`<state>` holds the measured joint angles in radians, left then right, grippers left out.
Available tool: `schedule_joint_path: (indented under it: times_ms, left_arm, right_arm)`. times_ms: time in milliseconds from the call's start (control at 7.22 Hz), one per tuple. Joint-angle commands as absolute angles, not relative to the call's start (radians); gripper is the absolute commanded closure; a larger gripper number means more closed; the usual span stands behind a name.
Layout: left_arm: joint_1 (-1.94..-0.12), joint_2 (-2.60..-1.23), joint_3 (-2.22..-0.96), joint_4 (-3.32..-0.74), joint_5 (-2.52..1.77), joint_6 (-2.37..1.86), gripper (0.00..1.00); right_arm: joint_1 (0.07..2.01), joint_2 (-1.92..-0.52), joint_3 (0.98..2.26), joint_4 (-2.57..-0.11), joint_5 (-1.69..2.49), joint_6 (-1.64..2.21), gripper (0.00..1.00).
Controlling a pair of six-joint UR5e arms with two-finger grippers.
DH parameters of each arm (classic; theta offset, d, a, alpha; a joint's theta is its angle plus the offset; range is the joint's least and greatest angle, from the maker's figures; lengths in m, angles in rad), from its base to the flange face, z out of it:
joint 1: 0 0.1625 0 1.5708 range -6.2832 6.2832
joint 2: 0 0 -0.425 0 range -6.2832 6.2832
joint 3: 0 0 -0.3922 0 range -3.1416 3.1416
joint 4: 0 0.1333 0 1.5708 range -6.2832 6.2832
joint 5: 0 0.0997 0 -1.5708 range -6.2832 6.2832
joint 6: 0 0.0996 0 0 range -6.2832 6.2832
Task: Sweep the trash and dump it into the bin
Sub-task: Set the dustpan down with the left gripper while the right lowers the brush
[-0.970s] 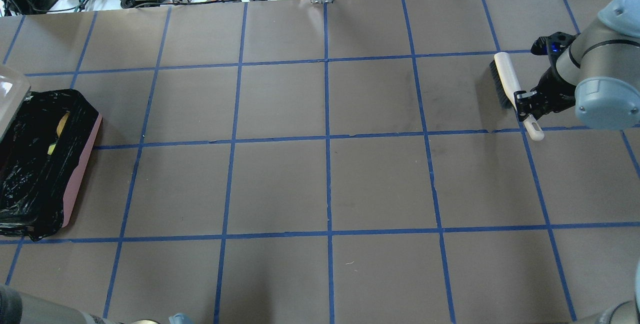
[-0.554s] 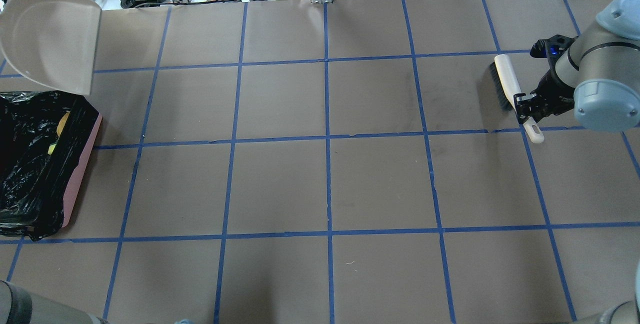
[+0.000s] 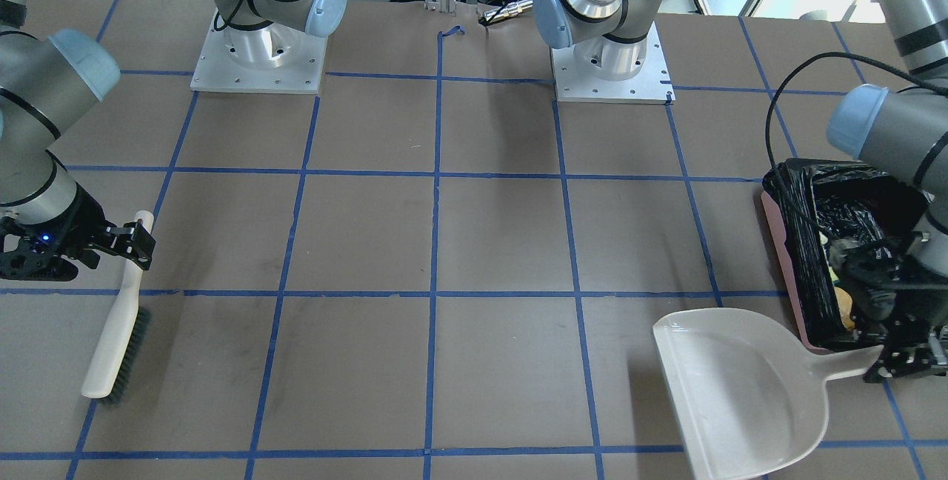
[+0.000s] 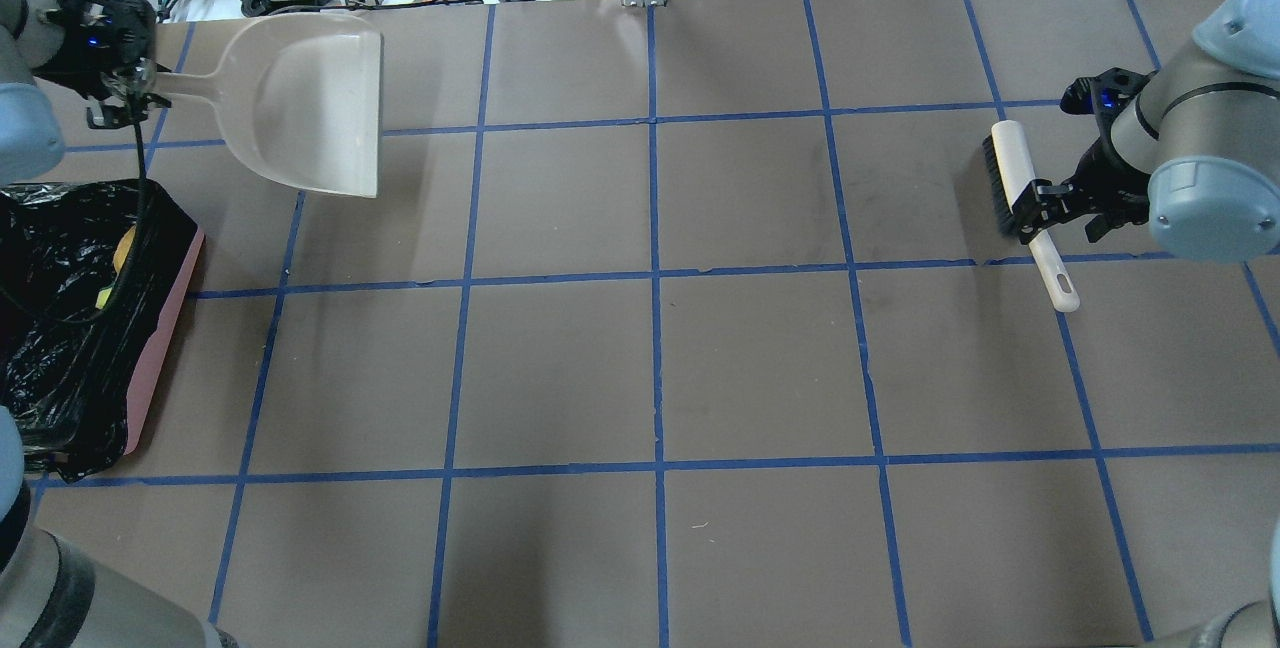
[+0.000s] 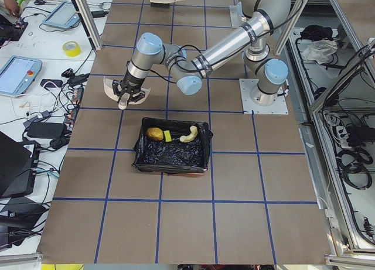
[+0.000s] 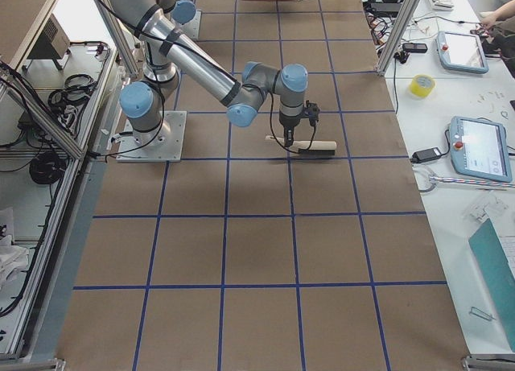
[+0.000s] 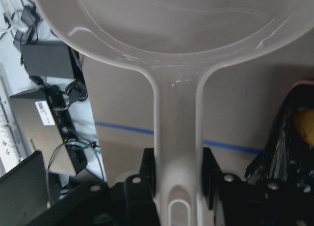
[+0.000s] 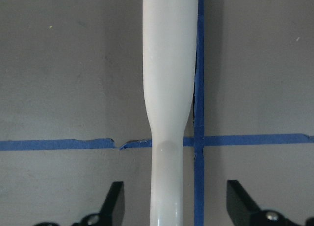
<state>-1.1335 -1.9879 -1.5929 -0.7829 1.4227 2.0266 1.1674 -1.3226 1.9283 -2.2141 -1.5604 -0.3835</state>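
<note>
the trash [image 5: 154,133] is lying inside the bin [image 4: 165,328] at the surface's [image 4: 650,378] left edge, so sweeping and dumping are looking done. the left claw [image 7: 179,179] is pinching the empty dustpan [image 4: 310,108] by its handle near the far left corner. the right claw [image 8: 171,201] is hanging spread around the brush [image 4: 1008,168] lying near the right edge.

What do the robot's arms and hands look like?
The left arm and right arm are silver tubes with round light-blue caps on the joints. The left gripper and right gripper are black, two-fingered. A black cable loops beside the left arm.
</note>
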Motion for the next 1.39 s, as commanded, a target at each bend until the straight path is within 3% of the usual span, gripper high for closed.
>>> schedule_joint_path:
  times_ms: [0, 277, 693, 1247]
  left_arm:
    - [-1.204, -2.057, -1.589, -0.833, 1.413, 1.982, 1.0]
    - [-1.267, -2.075, -1.592, -0.89, 1.422, 1.942, 1.0]
    - [-1.269, -2.114, -1.591, -0.89, 1.419, 1.939, 1.0]
    - [-1.287, -2.115, -1.594, -0.89, 1.422, 1.94, 1.0]
  right_arm:
    - [1.172, -1.339, 1.869, -2.185, -1.562, -0.385, 0.12]
    - [1.19, -1.359, 1.727, -1.989, -1.559, -0.38, 0.03]
    - [1.325, -1.38, 1.556, -1.789, -1.575, -0.298, 0.01]
    - [1.524, -1.427, 1.532, -1.761, -1.621, -0.088, 0.01]
